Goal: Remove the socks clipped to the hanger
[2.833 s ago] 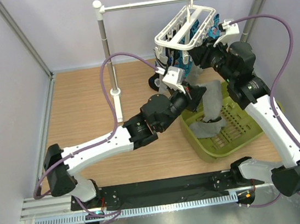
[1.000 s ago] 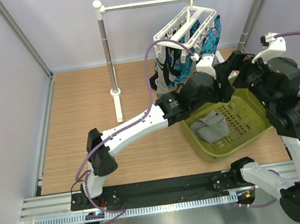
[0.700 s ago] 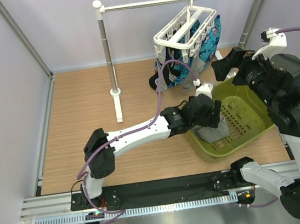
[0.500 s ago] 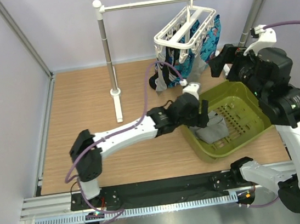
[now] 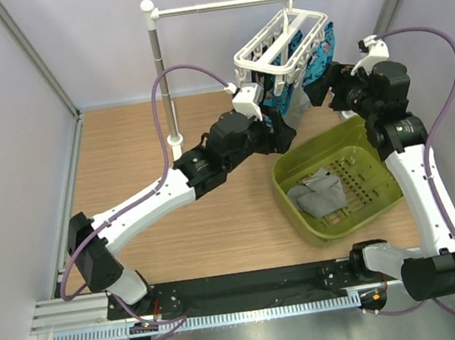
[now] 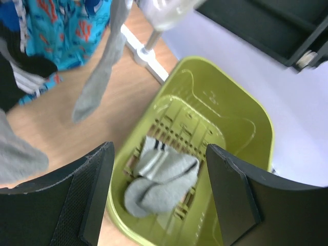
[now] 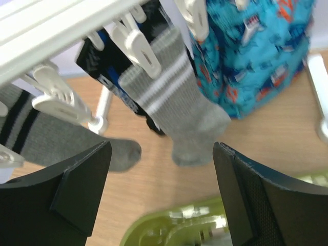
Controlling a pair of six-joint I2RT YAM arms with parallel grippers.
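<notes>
The white hanger (image 5: 284, 38) hangs from the rail, with socks (image 5: 262, 98) and a blue patterned cloth (image 5: 311, 57) clipped under it. My left gripper (image 5: 280, 135) is open and empty just below its left side. In the left wrist view, the left gripper (image 6: 159, 195) frames two grey socks (image 6: 160, 173) lying in the green basket (image 6: 254, 114). My right gripper (image 5: 327, 85) is open at the hanger's right. In the right wrist view, the right gripper (image 7: 161, 189) sits under a grey sock with white bands (image 7: 177, 107) held by a peg (image 7: 136, 51). A darker grey sock (image 7: 61, 138) hangs to its left.
The white rail stand (image 5: 165, 77) crosses the back, its foot on the wooden table (image 5: 125, 158). The green basket (image 5: 293, 208) sits at the front right, under and in front of the hanger. Another grey sock (image 6: 100, 77) dangles beside the stand's post.
My left gripper has left the basket and moved back-left toward the hanger, leaving grey socks in the basket. My right arm has swung in closer to the hanger's right side.
</notes>
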